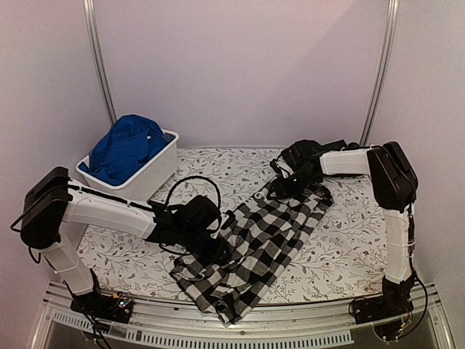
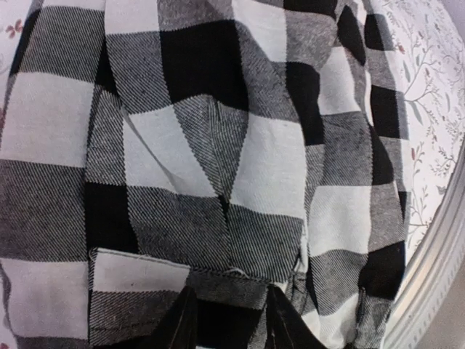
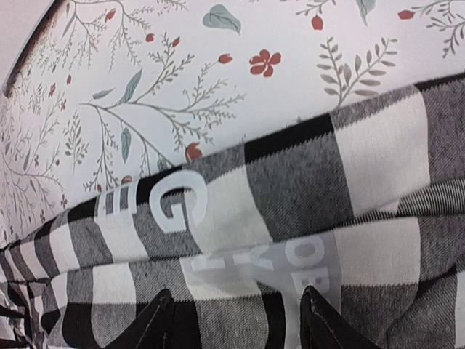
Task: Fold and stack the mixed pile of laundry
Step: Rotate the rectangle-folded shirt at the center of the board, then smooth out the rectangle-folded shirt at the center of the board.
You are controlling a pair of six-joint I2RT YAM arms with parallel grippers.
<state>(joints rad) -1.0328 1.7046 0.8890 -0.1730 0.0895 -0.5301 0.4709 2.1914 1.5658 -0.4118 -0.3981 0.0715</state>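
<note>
I see pale walls (image 1: pixel 240 65), floral-print worktop (image 1: pixel 349 240). My left end effector (image 2: pixel 231 305) is part open over the black-and-white checked cloth shirt (image 1: pixel 269 233); right end effector (image 3: pixel 236 294) half-open astride it, grip unclear.

1. You have a white tub (image 1: pixel 149 179) standing at the back left, on the cover (image 1: pixel 349 240).
2. Your cover is pale, printed with grey-green sprigs, leaves and small red flowers and berries.
3. You'll see a ribbed metal rail (image 1: pixel 290 325) running along the near edge.
4. One thin metal pole (image 1: pixel 98 58) rises at your back left and a second pole (image 1: pixel 379 65) at the back right, against plain pale walls (image 1: pixel 240 65).
</note>
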